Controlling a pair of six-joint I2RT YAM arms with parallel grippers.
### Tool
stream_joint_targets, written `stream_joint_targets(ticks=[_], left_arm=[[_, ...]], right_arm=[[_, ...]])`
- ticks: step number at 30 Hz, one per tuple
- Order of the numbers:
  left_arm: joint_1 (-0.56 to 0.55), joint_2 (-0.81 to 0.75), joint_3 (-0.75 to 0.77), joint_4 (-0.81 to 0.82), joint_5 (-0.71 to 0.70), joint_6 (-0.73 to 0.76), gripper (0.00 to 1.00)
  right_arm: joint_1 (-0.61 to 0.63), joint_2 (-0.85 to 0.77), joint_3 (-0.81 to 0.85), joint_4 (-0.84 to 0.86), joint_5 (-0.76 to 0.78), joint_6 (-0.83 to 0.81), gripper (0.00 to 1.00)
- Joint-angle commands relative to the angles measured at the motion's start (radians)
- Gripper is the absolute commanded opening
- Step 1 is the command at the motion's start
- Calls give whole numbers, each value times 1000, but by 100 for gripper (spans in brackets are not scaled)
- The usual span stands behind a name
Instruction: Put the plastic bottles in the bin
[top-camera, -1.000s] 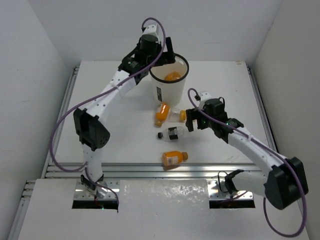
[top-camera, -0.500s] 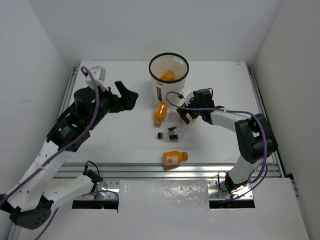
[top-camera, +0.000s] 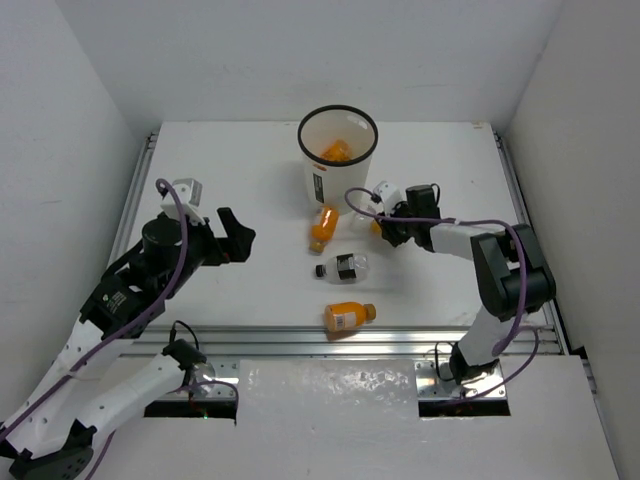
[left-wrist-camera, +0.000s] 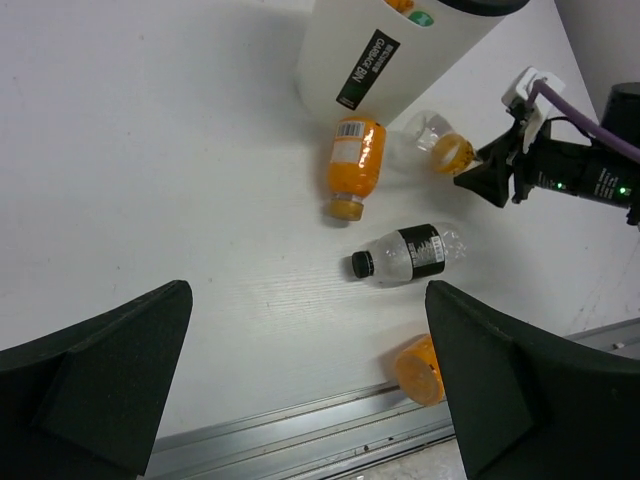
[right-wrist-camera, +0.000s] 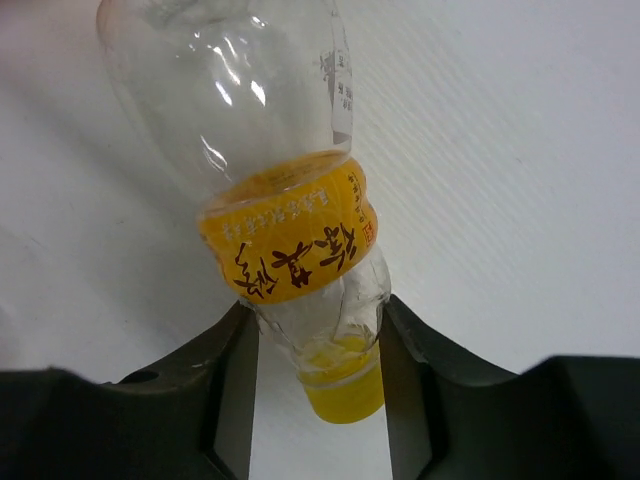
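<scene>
Withdrawn from over the bin (top-camera: 345, 180) since a second ago, the left gripper (top-camera: 235, 238) is now held above the left part of the table (top-camera: 230, 160), its jaws spread wide and nothing between them. Further right, the bin is stood upright near the back of the table, and an orange bottle (top-camera: 335, 152) is seen inside it. Just in front of the bin a second orange bottle (top-camera: 322, 227) is laid on its side, its base end touching the bin's wall. Nearer the front, a clear labelled bottle (top-camera: 342, 267) is laid with its black cap to the left, and a third orange bottle (top-camera: 349, 316) is laid close to the front rail. To the right of the bin's foot, a clear banded bottle (right-wrist-camera: 270, 200) with a yellow cap is laid on the table. It is clamped at its neck, just above the cap, by the right gripper (right-wrist-camera: 318, 335), whose jaws were apart a second ago.
</scene>
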Motion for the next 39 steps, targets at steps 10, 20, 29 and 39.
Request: stream_joint_targets(ticks=[10, 20, 29, 39], left_arm=[[-4, 158, -131, 617, 548, -137, 100], [-168, 463, -69, 1007, 639, -174, 100], [-188, 560, 43, 938, 562, -150, 22], [-162, 698, 413, 587, 52, -44, 0]], right_arm=[[1, -710, -310, 166, -258, 744, 0], [145, -883, -329, 331, -547, 1129, 0], [229, -892, -241, 204, -492, 1077, 9], [228, -1071, -175, -403, 212, 1006, 99]])
